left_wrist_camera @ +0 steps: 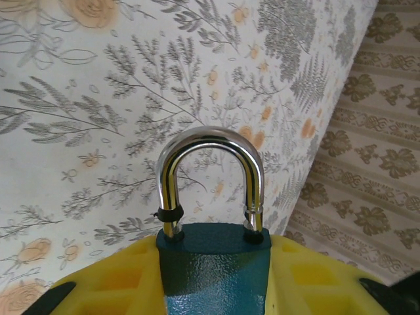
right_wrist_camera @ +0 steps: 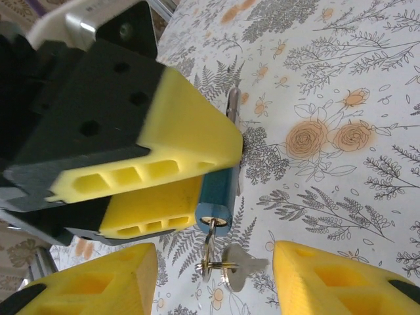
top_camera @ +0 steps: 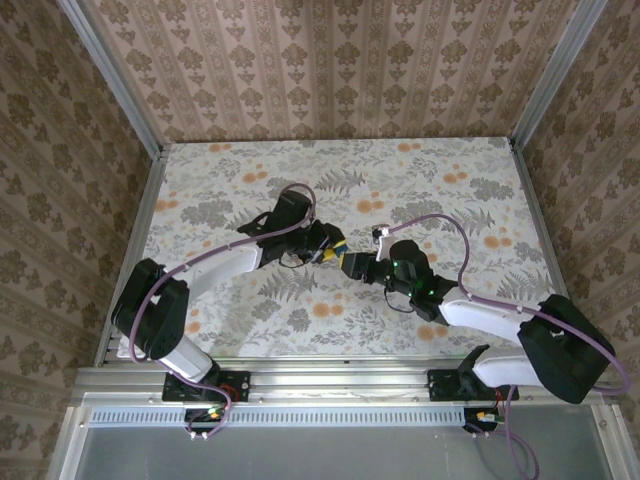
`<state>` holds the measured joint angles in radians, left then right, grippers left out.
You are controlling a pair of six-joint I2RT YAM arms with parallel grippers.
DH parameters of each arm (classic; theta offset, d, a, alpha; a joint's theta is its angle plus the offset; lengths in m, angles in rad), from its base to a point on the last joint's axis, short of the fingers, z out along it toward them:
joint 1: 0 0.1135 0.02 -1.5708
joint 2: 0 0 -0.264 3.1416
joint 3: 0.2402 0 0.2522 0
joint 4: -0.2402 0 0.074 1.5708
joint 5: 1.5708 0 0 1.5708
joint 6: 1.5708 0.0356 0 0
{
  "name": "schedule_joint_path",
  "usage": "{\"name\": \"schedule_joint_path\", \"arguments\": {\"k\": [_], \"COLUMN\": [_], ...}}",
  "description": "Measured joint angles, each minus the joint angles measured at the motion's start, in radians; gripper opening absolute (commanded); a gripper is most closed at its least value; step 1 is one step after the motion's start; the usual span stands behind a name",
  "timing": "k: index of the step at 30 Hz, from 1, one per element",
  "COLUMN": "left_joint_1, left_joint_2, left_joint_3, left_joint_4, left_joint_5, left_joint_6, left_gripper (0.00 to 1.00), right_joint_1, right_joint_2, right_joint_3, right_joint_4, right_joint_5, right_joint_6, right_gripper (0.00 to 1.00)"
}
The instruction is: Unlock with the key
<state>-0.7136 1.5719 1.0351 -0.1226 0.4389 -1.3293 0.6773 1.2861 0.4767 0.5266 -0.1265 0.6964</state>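
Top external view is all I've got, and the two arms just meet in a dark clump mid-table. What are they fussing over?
Observer: A blue padlock, clamped between the left tool's yellow fingers.
Operator: Is it locked?
Observer: Both legs of its chrome shackle sit in the body.
Operator: And the key?
Observer: A key dangles on a ring at the padlock's bottom end, between the right tool's open fingers, untouched.
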Motion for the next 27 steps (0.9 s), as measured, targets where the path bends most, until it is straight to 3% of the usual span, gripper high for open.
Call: {"name": "schedule_joint_path", "arguments": {"k": [9,22,27], "left_joint_1": [-0.026,-0.032,-0.031], "left_joint_2": [0.024,0.03,0.03], "left_joint_3": [0.016,0.022,0.022], "left_joint_4": [0.075,0.094,0.108], "left_joint_5": [0.055,0.07,0.071], "left_joint_6": [-0.045,-0.055,-0.053], "left_gripper": [0.36,0.42,0.5], "right_joint_1": [0.002,0.002,-0.005], "right_joint_2": [0.018,0.018,0.013], "right_joint_3": [0.007,0.013,0.013], "right_joint_4": [0.041,0.055,0.062], "right_joint_5": [0.067,0.131,0.132], "right_joint_6": [-0.009,-0.017,-0.018], "right_gripper": [0.47,0.08,0.02]}}
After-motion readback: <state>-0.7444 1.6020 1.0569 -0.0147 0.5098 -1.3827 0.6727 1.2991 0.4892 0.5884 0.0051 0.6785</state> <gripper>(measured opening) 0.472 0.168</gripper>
